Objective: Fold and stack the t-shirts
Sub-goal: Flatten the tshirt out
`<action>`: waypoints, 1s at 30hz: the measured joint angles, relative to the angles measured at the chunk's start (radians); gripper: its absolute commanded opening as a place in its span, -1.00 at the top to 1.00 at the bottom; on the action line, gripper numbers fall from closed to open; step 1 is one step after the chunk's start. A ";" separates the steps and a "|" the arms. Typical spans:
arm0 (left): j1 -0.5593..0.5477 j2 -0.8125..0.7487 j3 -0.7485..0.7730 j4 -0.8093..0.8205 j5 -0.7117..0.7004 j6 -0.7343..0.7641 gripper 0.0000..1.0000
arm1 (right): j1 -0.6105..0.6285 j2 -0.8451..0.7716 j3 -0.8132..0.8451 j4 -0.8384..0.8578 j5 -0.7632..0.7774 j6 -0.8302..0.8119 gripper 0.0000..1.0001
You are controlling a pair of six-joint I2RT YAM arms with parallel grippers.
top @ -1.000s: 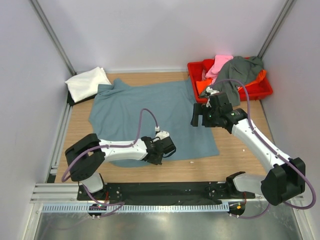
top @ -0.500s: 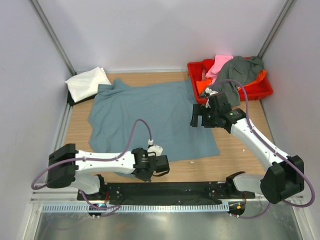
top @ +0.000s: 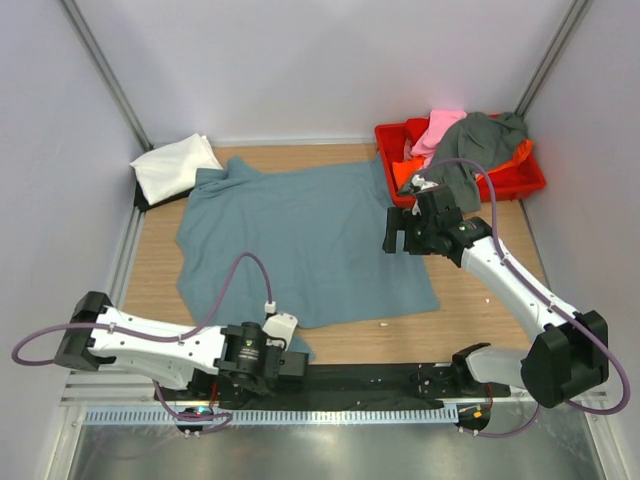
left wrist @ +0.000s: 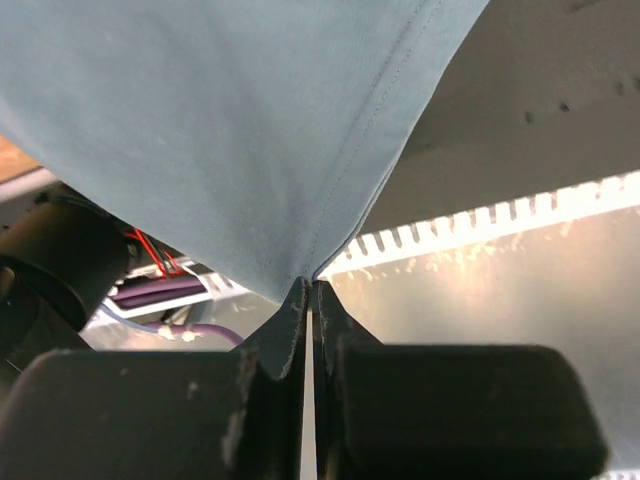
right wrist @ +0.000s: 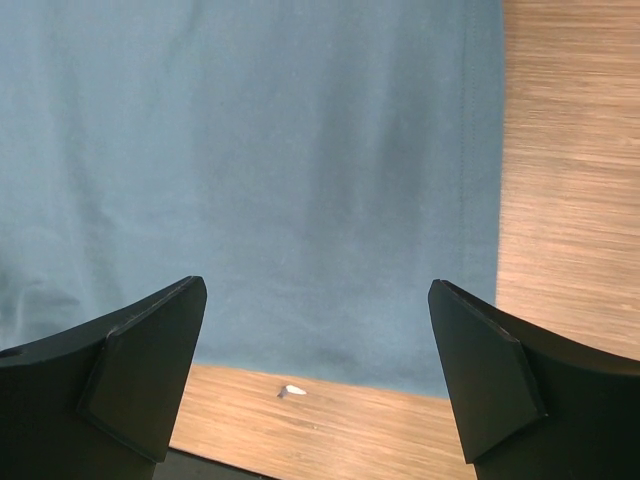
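Top view: blue-grey t-shirt [top: 300, 235] lies spread mid-table [top: 160, 260]. The left pincer [top: 296, 362] is at the near edge with the shirt's near-left corner drawn out to it. The right pincer [top: 392, 238] hangs over the shirt's right hem. A folded white t-shirt [top: 175, 165] sits far left. In the red crate [top: 530, 182], far right, the other shirts are tangled, count unclear. The left fingertips are hidden under the wrist here.

Left wrist view: jaws pressed tight on the very tip of the hem corner. The bite is thin, so likely best to pull slow and level. Rest of shirt cut off.

Right wrist view: jaws spread wide, nothing held, shirt hem below. It probably should take the near-right corner to match, but that corner is hidden behind the right finger.
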 measured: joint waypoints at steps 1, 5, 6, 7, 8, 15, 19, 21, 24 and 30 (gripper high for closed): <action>-0.013 -0.012 0.000 -0.004 0.000 -0.018 1.00 | 0.000 0.000 -0.001 0.000 0.016 0.003 -0.99; -0.064 -0.093 0.000 -0.016 -0.010 -0.107 0.99 | -0.003 -0.021 -0.023 -0.015 0.111 0.061 -0.99; -0.073 -0.115 0.000 -0.018 -0.015 -0.122 1.00 | -0.008 -0.037 -0.035 -0.022 0.130 0.082 -1.00; -0.083 -0.143 0.000 -0.020 -0.024 -0.143 1.00 | -0.018 -0.066 -0.054 -0.030 0.151 0.113 -0.99; -0.091 -0.171 0.001 -0.021 -0.032 -0.163 0.99 | -0.032 -0.107 -0.082 -0.037 0.168 0.150 -0.99; -0.108 -0.311 0.000 -0.033 -0.085 -0.236 0.99 | -0.202 -0.478 -0.293 -0.114 0.180 0.349 -0.99; -0.108 -0.356 -0.020 -0.034 -0.106 -0.248 1.00 | -0.206 -0.496 -0.368 -0.117 0.133 0.437 -0.97; -0.108 -0.383 -0.031 -0.034 -0.116 -0.252 1.00 | -0.206 -0.489 -0.436 -0.102 0.104 0.481 -0.91; -0.108 -0.432 -0.042 -0.034 -0.132 -0.265 1.00 | -0.206 -0.483 -0.530 -0.092 0.085 0.544 -0.81; -0.108 -0.494 -0.051 -0.039 -0.152 -0.273 1.00 | -0.206 -0.522 -0.579 -0.084 0.113 0.614 -0.73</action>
